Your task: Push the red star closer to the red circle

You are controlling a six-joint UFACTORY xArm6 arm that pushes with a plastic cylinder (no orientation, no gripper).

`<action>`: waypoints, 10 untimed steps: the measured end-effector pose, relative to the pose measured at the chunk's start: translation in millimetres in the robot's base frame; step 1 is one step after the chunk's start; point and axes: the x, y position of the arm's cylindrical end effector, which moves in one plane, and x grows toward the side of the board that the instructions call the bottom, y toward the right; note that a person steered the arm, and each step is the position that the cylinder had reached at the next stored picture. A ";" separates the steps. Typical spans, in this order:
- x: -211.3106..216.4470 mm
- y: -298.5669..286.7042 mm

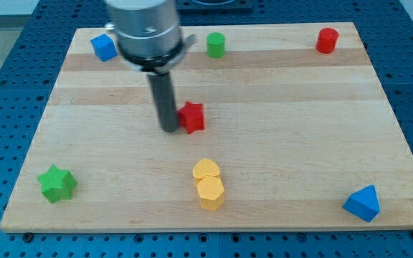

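The red star [192,117] lies near the middle of the wooden board [278,143]. The red circle [326,40], a short cylinder, stands at the view's top right corner of the board. My tip [171,128] is at the end of the dark rod, touching or almost touching the red star's left side. The star is far from the red circle, down and to the left of it.
A blue block [103,47] sits at the top left and a green cylinder [216,44] at the top middle. A green star [57,183] lies bottom left. Two yellow blocks [208,183] sit together below the red star. A blue block [363,203] lies bottom right.
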 end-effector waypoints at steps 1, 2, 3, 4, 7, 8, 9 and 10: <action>-31.4 54.6; -74.4 104.3; -126.5 161.3; -165.8 196.7; -132.0 90.0; -89.3 47.5; -29.1 40.1; -2.9 80.2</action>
